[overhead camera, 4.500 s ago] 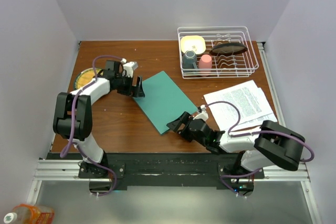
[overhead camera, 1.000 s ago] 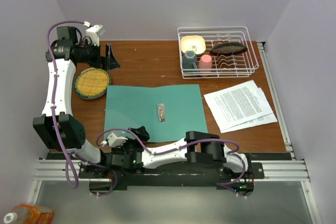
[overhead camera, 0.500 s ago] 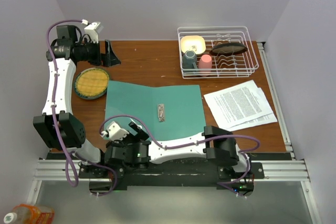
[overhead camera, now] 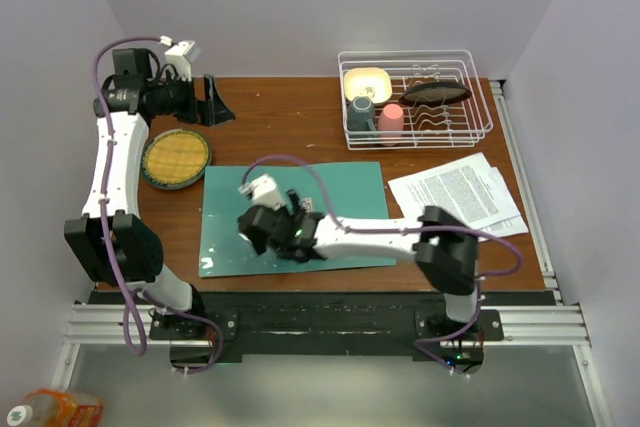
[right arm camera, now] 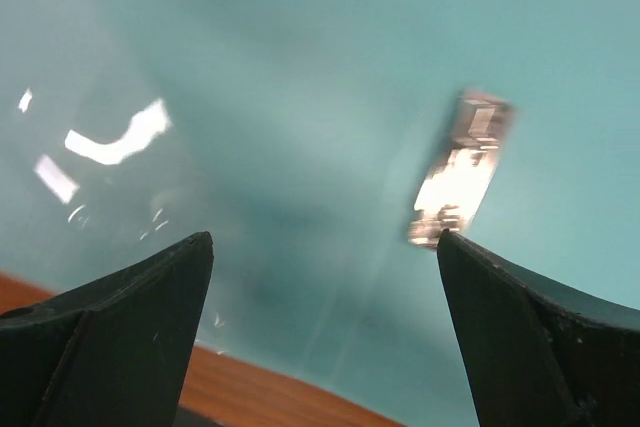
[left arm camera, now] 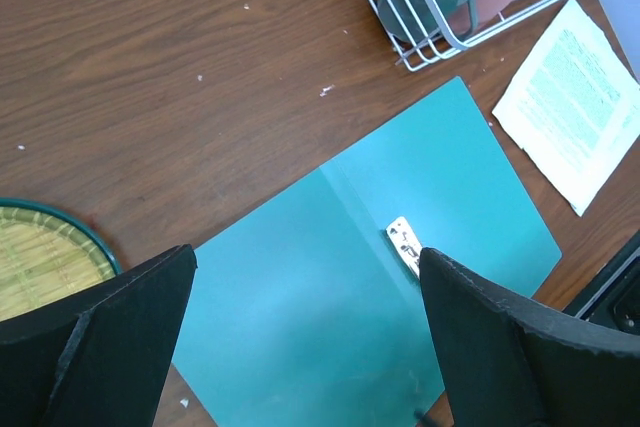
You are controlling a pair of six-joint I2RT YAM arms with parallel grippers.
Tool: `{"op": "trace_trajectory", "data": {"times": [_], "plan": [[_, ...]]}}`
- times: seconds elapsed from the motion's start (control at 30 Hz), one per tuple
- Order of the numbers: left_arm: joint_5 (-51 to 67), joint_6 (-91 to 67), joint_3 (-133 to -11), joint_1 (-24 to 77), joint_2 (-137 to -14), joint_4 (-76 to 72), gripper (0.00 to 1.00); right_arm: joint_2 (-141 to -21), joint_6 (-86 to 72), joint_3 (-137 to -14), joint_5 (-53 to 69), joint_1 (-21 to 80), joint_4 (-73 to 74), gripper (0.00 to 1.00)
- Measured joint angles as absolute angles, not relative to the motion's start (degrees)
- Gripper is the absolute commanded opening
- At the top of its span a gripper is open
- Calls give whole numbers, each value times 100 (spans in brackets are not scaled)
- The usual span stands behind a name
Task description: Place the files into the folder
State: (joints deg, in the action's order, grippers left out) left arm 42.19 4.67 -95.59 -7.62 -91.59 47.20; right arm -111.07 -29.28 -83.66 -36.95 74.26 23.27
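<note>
brown wooden tabletop, pale walls around it. a flat teal-green card folder [overhead camera: 350, 197] lies open on the near half of the table, inside face up, likely so that a leaf is ready to take paper. its long axis runs left to right along the near edge. its centre crease runs near to far, with a small silver metal clip [left arm camera: 404, 244] on it. thin white printed paper sheets, the files [overhead camera: 455, 197], sit just right of the folder, not in it, loosely fanned and skewed to its edges. the right gripper [right arm camera: 322, 242] hangs low over the folder beside the clip, fingers spread wide and holding nothing; whether it touches the card i cannot tell. the left gripper [left arm camera: 307, 252] is raised beyond the folder's far left corner, also spread and empty, probably to keep clear. a white wire dish rack [overhead camera: 415, 97] stands beyond the folder's far right corner.
</note>
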Motion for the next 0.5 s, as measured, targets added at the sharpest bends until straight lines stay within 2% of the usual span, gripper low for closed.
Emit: {"op": "trace_trajectory", "data": {"times": [0.13,0.23,0.5], "plan": [[4182,458,-8978,-209,-9111,4453,100,-9889,-3686,-7677,-3562,6372,2543,99],[4189,454,-8488,580,-9109,4283,100,-8720,-4475,-7076,-3706,5551,2816,99],[4217,510,-8449,2381,-9590,3424,100,-6055,-6517,-5131,-4204,4969,4117,99]]}}
